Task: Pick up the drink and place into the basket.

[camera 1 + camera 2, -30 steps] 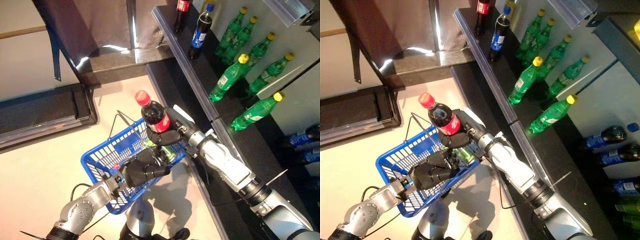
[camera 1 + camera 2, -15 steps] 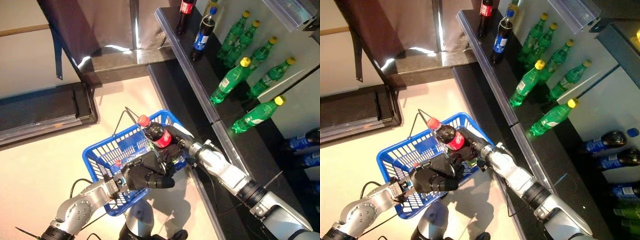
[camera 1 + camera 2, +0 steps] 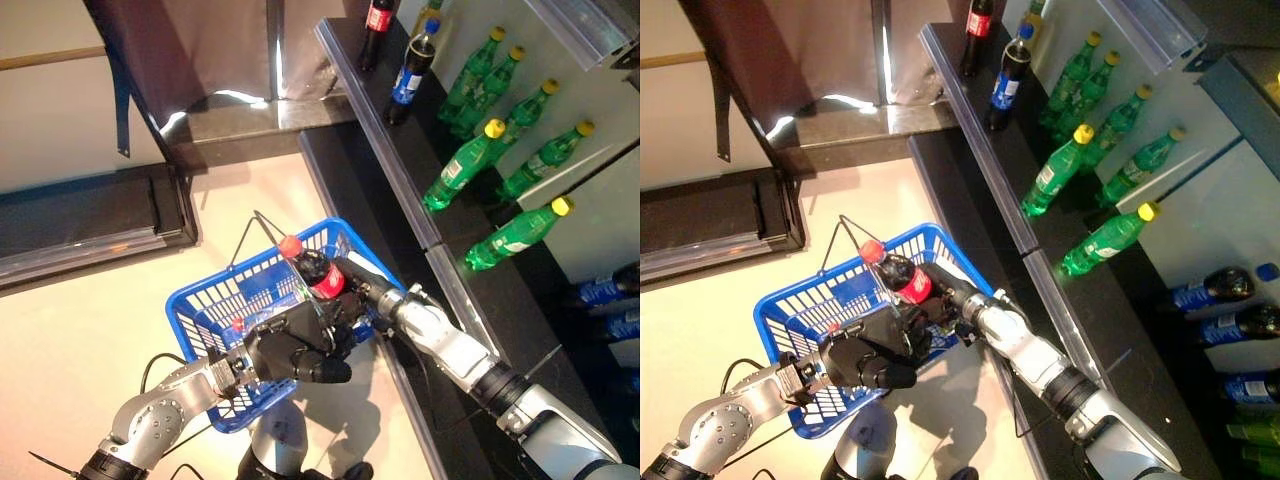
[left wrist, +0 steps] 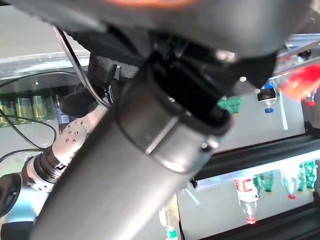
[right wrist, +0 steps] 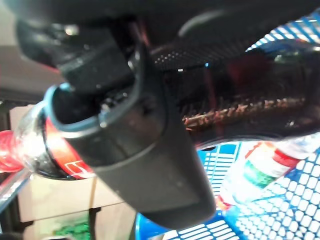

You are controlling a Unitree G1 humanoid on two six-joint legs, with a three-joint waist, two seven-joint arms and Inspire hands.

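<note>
the right hand [image 3: 352, 290] reaches in from 4 o'clock, fingers wrapped round the cola bottle [image 3: 312, 272], tilted inside the blue basket [image 3: 200, 310] beside another bottle [image 5: 260, 167]. the left hand [image 3: 290, 350] is curled on the basket's near rim at 6 o'clock.

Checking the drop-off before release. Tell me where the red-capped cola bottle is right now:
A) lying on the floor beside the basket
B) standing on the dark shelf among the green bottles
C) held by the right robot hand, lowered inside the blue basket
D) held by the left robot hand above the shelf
C: the right robot hand grips the cola bottle, whose body sits within the blue basket.
</note>
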